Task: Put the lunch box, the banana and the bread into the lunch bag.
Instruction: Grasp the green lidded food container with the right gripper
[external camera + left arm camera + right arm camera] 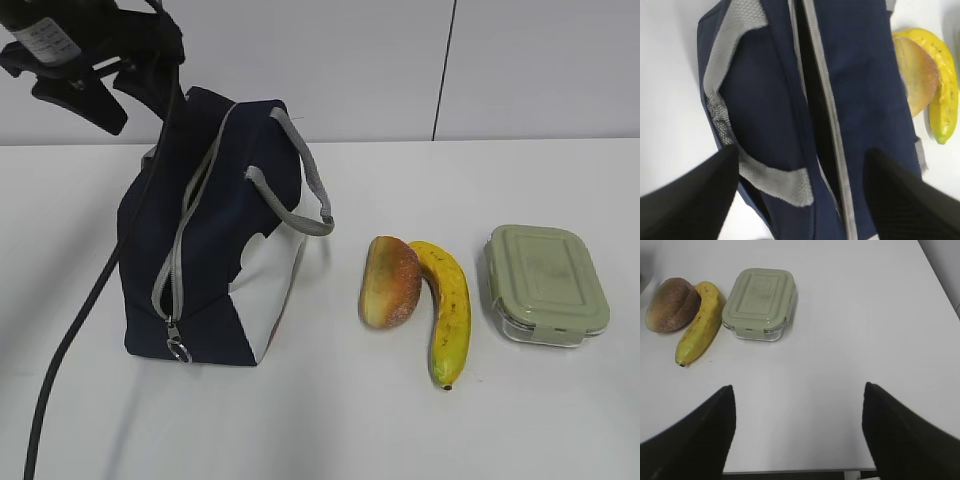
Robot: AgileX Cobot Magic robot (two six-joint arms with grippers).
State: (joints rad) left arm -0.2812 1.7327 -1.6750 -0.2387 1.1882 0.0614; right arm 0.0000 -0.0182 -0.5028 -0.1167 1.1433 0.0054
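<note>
The navy lunch bag (205,240) stands upright at the left, its grey zipper (180,240) on top and its ring pull (178,348) at the near end. In the left wrist view a dark slit runs along the zipper of the bag (765,100). My left gripper (98,97) hovers open and empty above the bag's far end (800,155). The bread (390,280) lies to the right of the bag, touching the banana (447,310). The lunch box (546,283) sits further right, lid on. My right gripper (797,390) is open and empty above bare table, near of the lunch box (760,302), the banana (700,327) and the bread (671,305).
Two grey strap handles (300,190) stick up from the bag. A black cable (80,320) hangs from the left arm past the bag's left side. The table's near edge (790,471) lies just under the right gripper. A wall rises behind the table.
</note>
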